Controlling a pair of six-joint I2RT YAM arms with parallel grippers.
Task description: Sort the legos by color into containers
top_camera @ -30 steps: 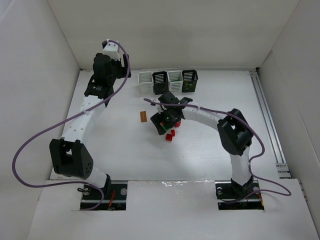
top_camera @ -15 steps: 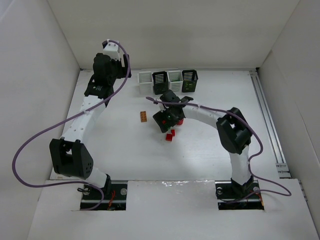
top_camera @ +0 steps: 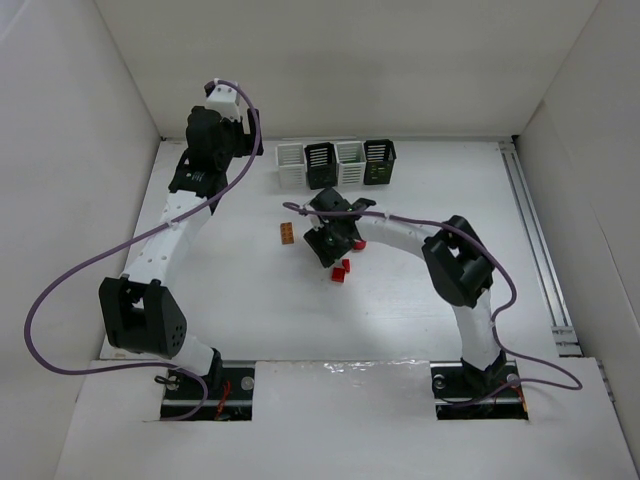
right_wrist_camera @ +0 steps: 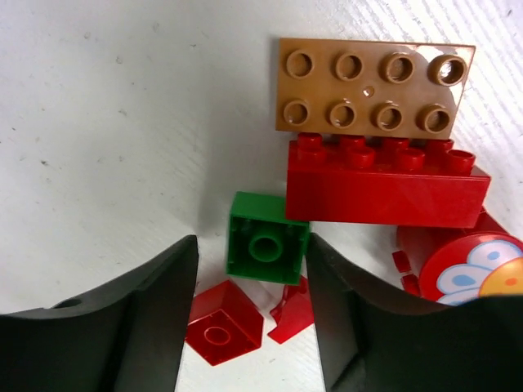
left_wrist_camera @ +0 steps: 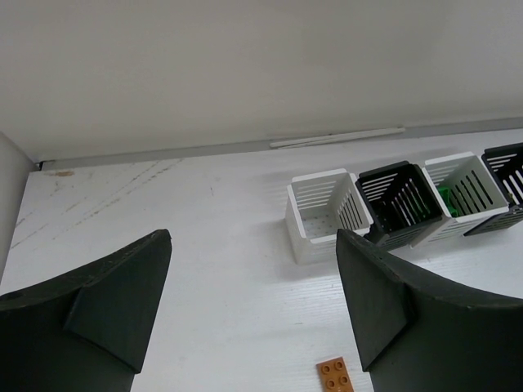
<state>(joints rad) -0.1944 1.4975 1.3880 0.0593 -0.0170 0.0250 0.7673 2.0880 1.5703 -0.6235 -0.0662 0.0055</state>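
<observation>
My right gripper (right_wrist_camera: 252,245) is open and low over a cluster of legos. An upside-down green brick (right_wrist_camera: 265,247) lies between its fingertips, close against the right finger. Two small red pieces (right_wrist_camera: 222,321) lie just below it. A long red brick (right_wrist_camera: 384,180), an orange plate (right_wrist_camera: 372,86) and a round red piece with a flower (right_wrist_camera: 470,265) lie beyond. In the top view the right gripper (top_camera: 335,240) hides most of this cluster. My left gripper (left_wrist_camera: 253,302) is open and empty, held high at the left (top_camera: 238,140).
Four bins stand in a row at the back: white (top_camera: 290,165), black (top_camera: 320,163), white (top_camera: 350,162), black (top_camera: 380,160). The third bin (left_wrist_camera: 466,188) holds something green. A single orange brick (top_camera: 287,233) lies left of the cluster. Two red bricks (top_camera: 340,270) lie below it.
My right gripper has shifted a little down and left over the cluster, and its elbow has swung left. The left arm has not moved.
</observation>
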